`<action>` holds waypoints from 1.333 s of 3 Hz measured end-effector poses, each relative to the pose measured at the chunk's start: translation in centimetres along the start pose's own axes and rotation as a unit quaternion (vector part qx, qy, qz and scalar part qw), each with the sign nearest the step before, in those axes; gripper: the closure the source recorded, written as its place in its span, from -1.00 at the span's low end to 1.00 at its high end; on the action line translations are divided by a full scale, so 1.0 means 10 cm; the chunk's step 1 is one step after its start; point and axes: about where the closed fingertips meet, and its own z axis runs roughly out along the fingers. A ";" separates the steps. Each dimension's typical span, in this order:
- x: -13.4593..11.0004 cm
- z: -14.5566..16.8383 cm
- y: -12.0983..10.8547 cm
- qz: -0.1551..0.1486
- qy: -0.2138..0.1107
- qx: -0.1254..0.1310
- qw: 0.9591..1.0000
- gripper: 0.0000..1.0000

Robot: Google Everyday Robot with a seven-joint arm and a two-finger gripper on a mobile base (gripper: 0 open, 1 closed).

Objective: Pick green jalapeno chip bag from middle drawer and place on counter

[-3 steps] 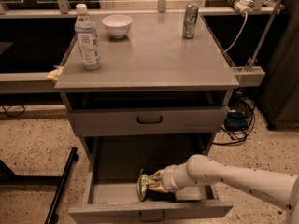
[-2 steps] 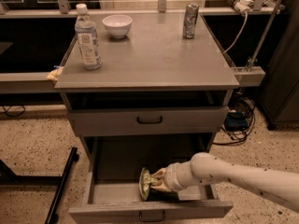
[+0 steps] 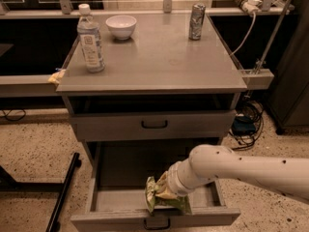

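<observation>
Speckled flooring surrounds the grey cabinet where the robot's gripper (image 3: 164, 190), reaching into the open middle drawer (image 3: 116, 199), appears pinched on the green jalapeno chip bag (image 3: 153, 199), held upright near the front wall, with lifting and placing on the counter (image 3: 159, 57), beside the water bottle (image 3: 91, 40), white bowl (image 3: 121, 25) and can (image 3: 196, 21), yet to come.

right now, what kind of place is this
Probably a robot lab or workshop: grey cabinet, speckled floor, trailing cables. The jaws are in the open drawer at the chip bag.
</observation>
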 end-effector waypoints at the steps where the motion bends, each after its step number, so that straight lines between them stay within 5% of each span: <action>1: -0.28 -0.56 -0.01 -0.008 0.063 0.007 0.998 1.00; 2: -0.40 -0.88 0.01 0.000 0.087 0.021 0.996 1.00; 4: -0.54 -1.02 -0.02 -0.008 0.062 0.025 0.998 1.00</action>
